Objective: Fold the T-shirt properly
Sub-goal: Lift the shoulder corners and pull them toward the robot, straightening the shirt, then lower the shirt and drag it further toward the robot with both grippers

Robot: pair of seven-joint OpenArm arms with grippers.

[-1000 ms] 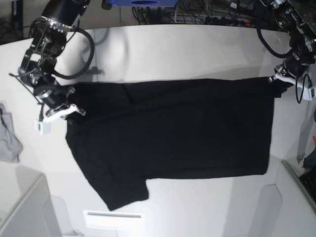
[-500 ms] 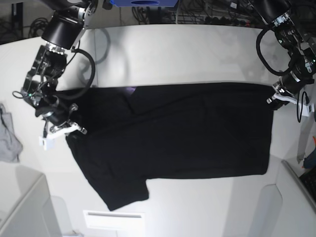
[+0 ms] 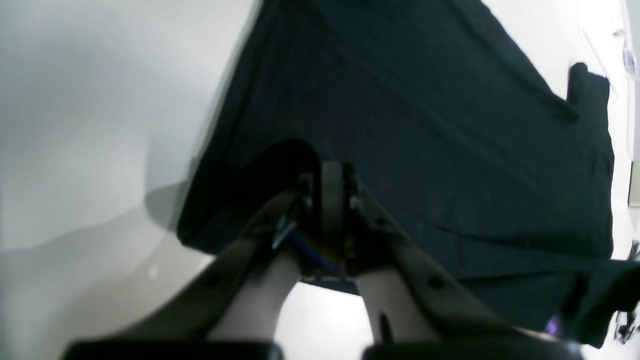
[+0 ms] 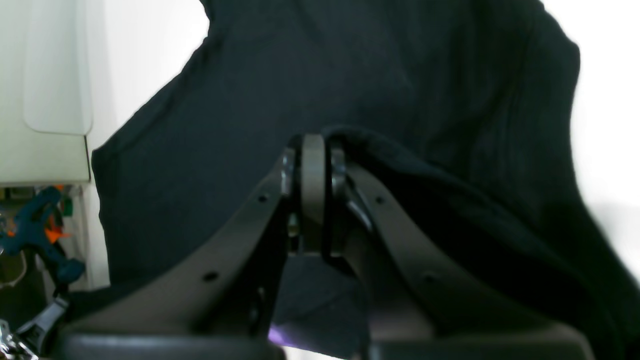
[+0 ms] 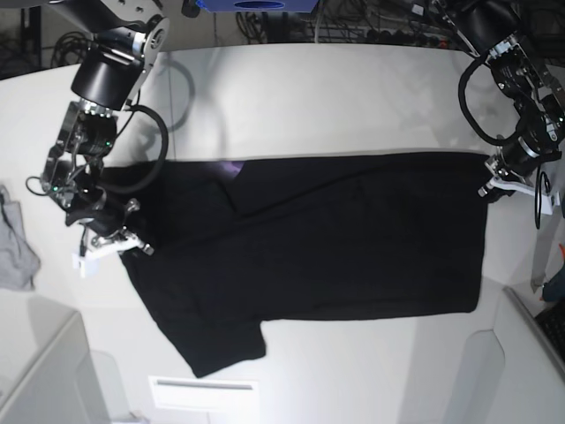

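From the base view, at far left I see a small grey cloth point(image 5: 16, 247) lying on the white table point(image 5: 335, 88), well apart from the shirt. Next, my right gripper point(image 5: 113, 240) is clamped on the black T-shirt point(image 5: 318, 238) at its left edge; the wrist view shows the jaws pressed together with fabric draped over them. The shirt lies spread across the table's middle, one sleeve point(image 5: 216, 340) reaching toward the near edge. Bare table lies beyond its far hem. At the right corner my left gripper point(image 5: 496, 184) pinches the shirt, jaws closed. Cables point(image 5: 371, 26) crowd the table's far edge.
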